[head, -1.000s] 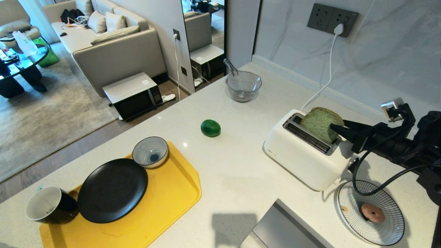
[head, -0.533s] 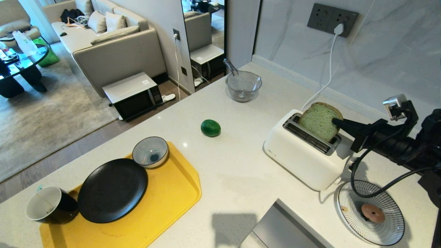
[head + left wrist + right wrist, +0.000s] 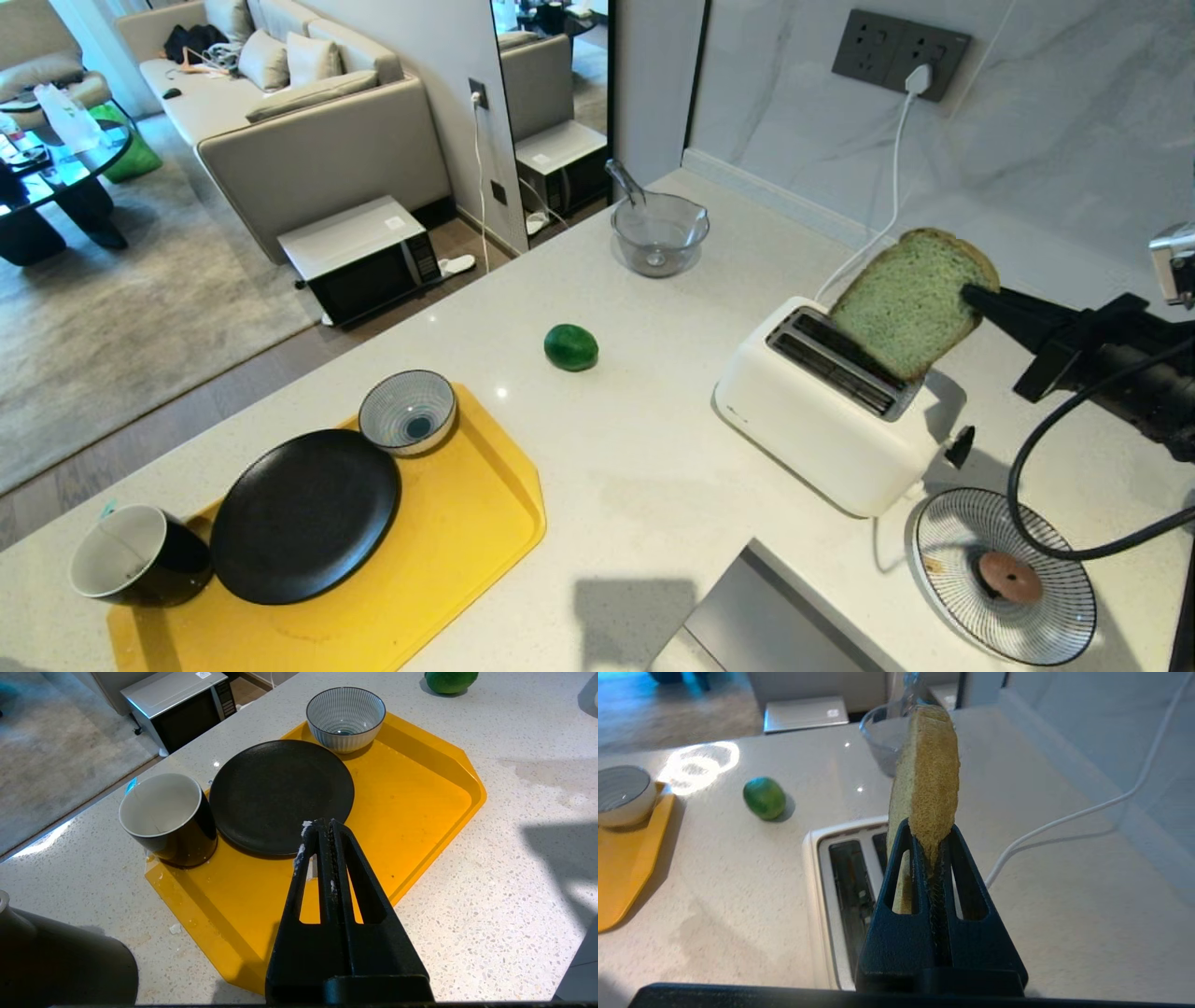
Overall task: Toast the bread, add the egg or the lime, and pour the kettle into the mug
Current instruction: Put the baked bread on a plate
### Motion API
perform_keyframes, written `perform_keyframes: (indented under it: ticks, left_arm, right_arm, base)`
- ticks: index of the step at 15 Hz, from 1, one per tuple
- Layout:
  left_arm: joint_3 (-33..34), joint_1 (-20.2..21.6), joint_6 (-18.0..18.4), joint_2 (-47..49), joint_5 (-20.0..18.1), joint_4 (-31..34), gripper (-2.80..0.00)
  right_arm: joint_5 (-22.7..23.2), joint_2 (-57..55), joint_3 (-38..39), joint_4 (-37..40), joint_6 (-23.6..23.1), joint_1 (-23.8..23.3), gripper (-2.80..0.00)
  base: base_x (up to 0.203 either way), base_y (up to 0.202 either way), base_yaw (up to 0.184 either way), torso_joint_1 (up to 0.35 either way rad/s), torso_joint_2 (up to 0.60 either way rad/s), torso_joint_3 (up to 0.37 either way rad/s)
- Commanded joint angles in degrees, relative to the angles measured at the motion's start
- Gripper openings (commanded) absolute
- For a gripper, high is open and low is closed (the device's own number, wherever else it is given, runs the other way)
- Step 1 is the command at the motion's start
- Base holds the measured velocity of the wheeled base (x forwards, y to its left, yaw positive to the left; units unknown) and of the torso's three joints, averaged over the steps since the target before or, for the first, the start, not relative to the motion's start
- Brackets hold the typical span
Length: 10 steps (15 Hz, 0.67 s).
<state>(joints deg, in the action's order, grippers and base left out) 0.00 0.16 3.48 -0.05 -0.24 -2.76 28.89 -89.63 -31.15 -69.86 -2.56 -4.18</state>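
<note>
No readable writing or brand showed anywhere; the small label on the microwave was too small to make out. Nearest, the yellow tray lay on the counter and carried the mug, a black plate and a striped bowl, the mug just beside the plate. The left gripper hung above the tray's near part, just short of the plate, its fingers pressed together on nothing. On the robot's right a striped dish sat near the counter edge, just beside the white toaster. The right arm reached in level from the right, and the right gripper had its fingers clamped on the crust edge of the bread, which was held upright and tilted above the toaster's rear slot, clear of it or nearly so. The lime lay alone on the counter, well apart from the toaster. Farther back stood a glass bowl with a utensil in it, and the toaster's white cord ran up to a wall socket. The microwave sat on the floor beyond the counter.
</note>
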Motion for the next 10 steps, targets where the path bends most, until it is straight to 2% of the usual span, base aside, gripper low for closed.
perform_keyframes:
  ticks: [1,4,6,7,10]
  left_arm:
    - [1.0,0.0,0.0,-0.1,0.0,-0.1,-2.8]
    - [1.0,0.0,0.0,-0.1,0.0,-0.1,-2.8]
    - [1.0,0.0,0.0,-0.1,0.0,-0.1,-2.8]
    - [1.0,0.0,0.0,-0.1,0.0,-0.1,-2.8]
    - [1.0,0.0,0.0,-0.1,0.0,-0.1,-2.8]
  right_arm:
    - [-0.9,6.0,0.2,-0.2,0.0,0.0,-2.8]
    - [-2.7,8.3,-0.8,2.2,0.0,0.1,-2.8]
    - [-2.8,12.4,-2.5,8.2,0.6,0.1,-2.8]
    - [-2.8,15.2,-3.9,13.0,1.4,0.3,-2.8]
    - [-2.8,24.1,-10.2,35.4,2.9,0.6,-2.8]
  base:
    - [0.0,0.0,0.0,0.0,0.0,0.0]
    - [0.0,0.0,0.0,0.0,0.0,0.0]
    - [0.0,0.0,0.0,0.0,0.0,0.0]
    - [0.0,0.0,0.0,0.0,0.0,0.0]
    - [0.0,0.0,0.0,0.0,0.0,0.0]
